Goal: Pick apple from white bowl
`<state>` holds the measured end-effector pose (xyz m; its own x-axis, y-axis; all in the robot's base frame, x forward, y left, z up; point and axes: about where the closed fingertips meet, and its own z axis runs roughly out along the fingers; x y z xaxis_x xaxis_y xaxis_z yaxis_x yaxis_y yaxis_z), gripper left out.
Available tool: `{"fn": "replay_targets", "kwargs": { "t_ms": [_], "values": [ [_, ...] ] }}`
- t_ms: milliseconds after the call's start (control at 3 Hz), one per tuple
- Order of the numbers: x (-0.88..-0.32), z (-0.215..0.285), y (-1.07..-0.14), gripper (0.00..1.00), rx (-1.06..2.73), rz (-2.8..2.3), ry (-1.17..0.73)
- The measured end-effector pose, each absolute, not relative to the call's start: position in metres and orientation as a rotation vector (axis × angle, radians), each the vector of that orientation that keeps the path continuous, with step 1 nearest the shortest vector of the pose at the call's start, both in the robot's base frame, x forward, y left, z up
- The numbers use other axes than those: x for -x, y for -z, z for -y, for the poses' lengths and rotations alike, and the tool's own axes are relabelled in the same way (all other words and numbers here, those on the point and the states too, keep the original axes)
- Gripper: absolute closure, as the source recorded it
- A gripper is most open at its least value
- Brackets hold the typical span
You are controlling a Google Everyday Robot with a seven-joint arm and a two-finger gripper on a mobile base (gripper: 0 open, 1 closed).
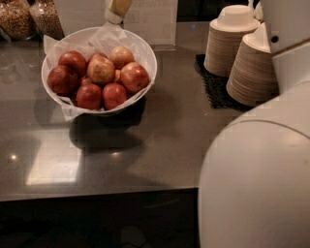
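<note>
Nearest, at the lower right, a rounded white robot arm shell [256, 184] is seen. Beyond it a glossy grey desk [160, 140] is spread. On its left part the wide white bowl [150, 55], lined with crinkled white paper [109, 36], is set. The large yellow-tan, red-streaked apple [100, 70] is lodged at the heap's middle, ringed by deep red apples [63, 79]. To the right, stacked beige disposable bowls [252, 68] are placed on a black mat [213, 87]. Farthest, the pale hand [116, 9] is held above the bowl's far rim; its opening cannot be told.
</note>
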<state>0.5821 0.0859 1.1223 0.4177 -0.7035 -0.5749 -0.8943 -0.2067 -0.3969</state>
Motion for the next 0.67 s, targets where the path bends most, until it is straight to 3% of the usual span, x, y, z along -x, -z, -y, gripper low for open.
{"fn": "replay_targets", "kwargs": {
  "t_ms": [667],
  "values": [
    [-0.637, -0.118, -1.085, 0.00, 1.872, -1.707, -0.147]
  ]
}}
